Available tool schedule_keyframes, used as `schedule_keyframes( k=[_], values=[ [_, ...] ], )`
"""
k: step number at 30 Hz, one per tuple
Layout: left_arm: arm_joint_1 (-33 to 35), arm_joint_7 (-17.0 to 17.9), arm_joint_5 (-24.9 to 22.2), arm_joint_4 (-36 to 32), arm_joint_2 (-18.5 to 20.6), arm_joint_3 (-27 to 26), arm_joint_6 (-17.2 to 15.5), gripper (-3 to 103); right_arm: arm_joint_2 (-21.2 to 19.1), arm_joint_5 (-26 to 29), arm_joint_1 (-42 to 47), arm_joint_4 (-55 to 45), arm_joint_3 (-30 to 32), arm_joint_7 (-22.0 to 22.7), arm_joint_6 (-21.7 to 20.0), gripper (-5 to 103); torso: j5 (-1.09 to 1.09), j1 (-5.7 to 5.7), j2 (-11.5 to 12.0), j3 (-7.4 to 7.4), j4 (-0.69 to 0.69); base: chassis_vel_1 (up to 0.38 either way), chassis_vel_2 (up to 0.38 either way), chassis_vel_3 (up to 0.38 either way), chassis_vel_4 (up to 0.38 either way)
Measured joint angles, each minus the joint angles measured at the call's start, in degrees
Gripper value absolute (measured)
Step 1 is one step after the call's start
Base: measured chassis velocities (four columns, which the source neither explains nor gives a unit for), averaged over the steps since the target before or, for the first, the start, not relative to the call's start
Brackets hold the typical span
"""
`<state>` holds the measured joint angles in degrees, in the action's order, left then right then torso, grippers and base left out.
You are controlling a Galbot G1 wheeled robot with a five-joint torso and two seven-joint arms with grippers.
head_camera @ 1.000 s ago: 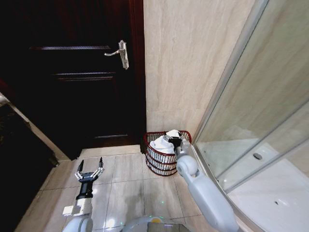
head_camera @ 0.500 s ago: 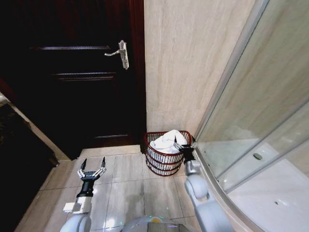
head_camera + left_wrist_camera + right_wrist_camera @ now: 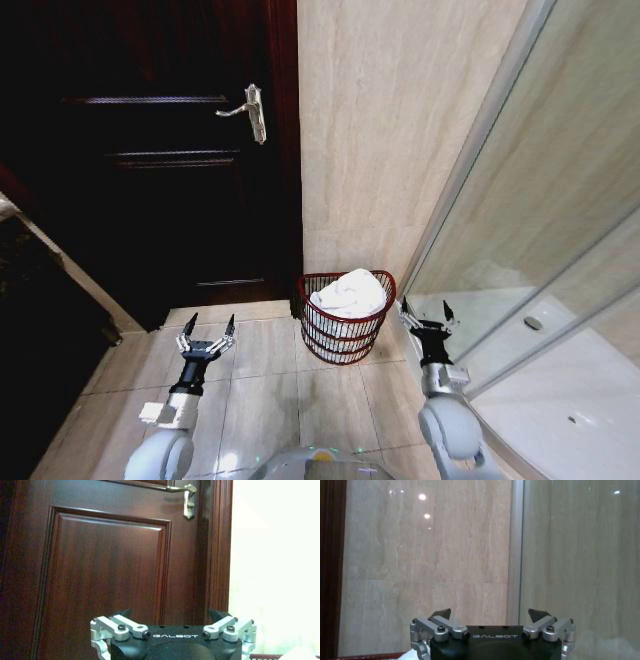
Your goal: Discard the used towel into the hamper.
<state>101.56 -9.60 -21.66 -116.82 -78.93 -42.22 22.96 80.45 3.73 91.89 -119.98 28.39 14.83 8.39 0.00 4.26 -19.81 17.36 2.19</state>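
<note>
A white towel [image 3: 348, 294] lies bunched inside the hamper [image 3: 344, 341], a dark reddish wire basket on the floor against the beige wall. To the hamper's right my right gripper [image 3: 425, 311] points forward, open and empty, apart from the rim. On the other side, over the floor tiles, my left gripper [image 3: 209, 327] is also open and holds nothing. In the right wrist view a strip of the hamper's rim [image 3: 370, 655] and a bit of the towel [image 3: 411, 654] show beside the open gripper [image 3: 490, 613]. The left wrist view has the open left gripper [image 3: 171, 612] facing the door.
A dark wooden door [image 3: 160, 150] with a metal lever handle [image 3: 250, 110] stands left of the hamper. A glass shower enclosure [image 3: 540, 250] with a raised curb runs along the right. Beige floor tiles [image 3: 270, 400] lie between my arms.
My right gripper has let go of the towel and drawn back from over the hamper to its right side. The towel now rests in the hamper. The left gripper rose slightly.
</note>
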Motion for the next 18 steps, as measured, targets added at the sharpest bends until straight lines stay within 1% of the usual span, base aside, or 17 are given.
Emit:
schedule_keyframes(
  k=[1,2,5,10,13,16,18],
  values=[
    [0.0,0.0,0.0,0.0,0.0,0.0,0.0,100,0.0,0.0,0.0,0.0,0.0,0.0,0.0,100,0.0,0.0,0.0,0.0,0.0,0.0,0.0,0.0,0.0],
    [0.12,0.0,0.1,-0.07,0.0,0.0,0.15,100,0.16,-0.01,0.5,-0.33,-0.05,0.0,0.34,100,0.01,0.1,-0.31,0.21,0.0,0.0,0.0,0.0,0.0],
    [0.31,0.01,0.25,-0.12,-0.07,-0.04,0.73,100,0.32,-0.16,2.03,-1.82,-0.33,-0.11,-0.32,100,0.0,0.44,-1.39,0.95,-0.01,0.0,0.0,0.0,0.0],
    [0.47,0.15,0.26,-0.13,-0.08,-0.29,0.88,100,0.5,-0.45,2.13,-1.94,-0.56,0.03,-0.36,100,0.0,0.82,-2.3,1.49,0.0,0.0,0.0,0.0,0.0],
    [0.52,0.29,0.25,-0.11,0.1,-0.44,0.96,100,0.45,-0.49,2.14,-1.82,-0.54,0.35,-0.17,100,0.0,1.21,-3.42,2.21,0.0,0.0,0.0,0.0,0.0],
    [0.49,0.3,0.27,-0.04,0.11,-0.45,1.0,100,0.39,-0.49,2.16,-1.8,-0.51,0.43,-0.13,100,0.0,1.3,-3.71,2.41,0.0,0.0,0.0,0.0,0.0],
    [0.43,0.31,0.33,0.08,0.12,-0.45,1.06,100,0.37,-0.31,2.03,-1.78,-0.3,0.62,-0.09,100,0.0,1.59,-4.46,2.88,-0.01,0.051,0.055,0.046,0.055]
  ],
)
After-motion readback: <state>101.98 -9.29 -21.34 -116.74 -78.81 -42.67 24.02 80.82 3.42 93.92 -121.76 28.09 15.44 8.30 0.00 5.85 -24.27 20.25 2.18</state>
